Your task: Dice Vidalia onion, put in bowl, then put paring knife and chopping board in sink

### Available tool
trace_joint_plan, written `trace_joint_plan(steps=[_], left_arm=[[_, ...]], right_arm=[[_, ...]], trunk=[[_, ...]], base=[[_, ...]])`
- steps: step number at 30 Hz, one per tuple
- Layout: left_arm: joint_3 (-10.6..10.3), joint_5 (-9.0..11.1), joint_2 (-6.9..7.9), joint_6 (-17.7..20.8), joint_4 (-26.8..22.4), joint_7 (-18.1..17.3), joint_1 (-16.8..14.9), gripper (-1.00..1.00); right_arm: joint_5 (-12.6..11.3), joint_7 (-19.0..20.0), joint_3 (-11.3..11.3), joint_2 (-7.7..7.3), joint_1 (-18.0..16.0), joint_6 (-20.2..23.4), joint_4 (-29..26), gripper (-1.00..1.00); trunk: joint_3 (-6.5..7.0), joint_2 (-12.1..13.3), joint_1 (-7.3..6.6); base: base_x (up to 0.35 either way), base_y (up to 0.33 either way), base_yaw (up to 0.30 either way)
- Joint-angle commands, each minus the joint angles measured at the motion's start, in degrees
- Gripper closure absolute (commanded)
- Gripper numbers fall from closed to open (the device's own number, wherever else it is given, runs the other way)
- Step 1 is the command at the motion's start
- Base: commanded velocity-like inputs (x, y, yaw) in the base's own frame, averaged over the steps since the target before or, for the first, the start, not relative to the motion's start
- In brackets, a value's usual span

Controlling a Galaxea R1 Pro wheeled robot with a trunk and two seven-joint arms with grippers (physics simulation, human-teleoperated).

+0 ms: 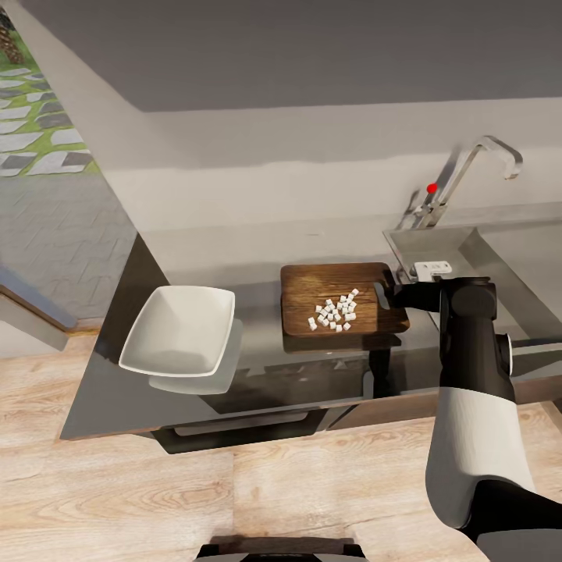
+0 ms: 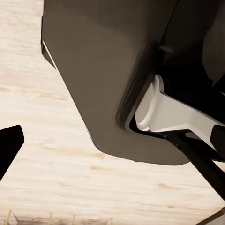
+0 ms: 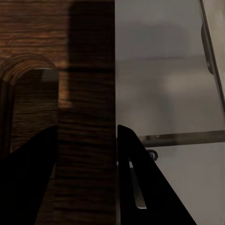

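- now the right gripper [image 3: 86, 183] is clamped on the board [image 1: 324, 290] at its handle-hole end, one finger [image 3: 140, 187] outside the edge.
- white onion dice [image 1: 336, 311] lie clustered on the board, which sits mid-countertop [image 1: 257, 343] beside the sink [image 1: 499, 250].
- the bowl [image 1: 179, 328] rests near the countertop's left end.
- left gripper [image 2: 9, 145]: one dark fingertip over wood floor; grip can't be told.

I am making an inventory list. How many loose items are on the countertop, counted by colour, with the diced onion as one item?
White: 2, the bowl and the diced onion.
Brown: 1, the chopping board.
Total: 3.
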Motion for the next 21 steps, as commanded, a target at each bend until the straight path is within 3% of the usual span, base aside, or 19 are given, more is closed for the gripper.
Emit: trace_joint_plan(steps=[1, 21], left_arm=[[-0.41, 0.31, 0.04, -0.41, -0.29, 0.34, -0.1, -1.0], [-0.41, 0.31, 0.17, -0.44, -0.29, 0.29, -0.1, -1.0]], right_arm=[[0.48, 0.58, -0.12, 0.06, -0.07, 0.14, -0.04, 1.0], [0.48, 0.55, -0.12, 0.06, -0.07, 0.14, -0.04, 1.0]], trunk=[[-0.08, -0.1, 0.03], [0.48, -0.1, 0.03]], base=[[0.0, 0.0, 0.0], [0.0, 0.0, 0.0]])
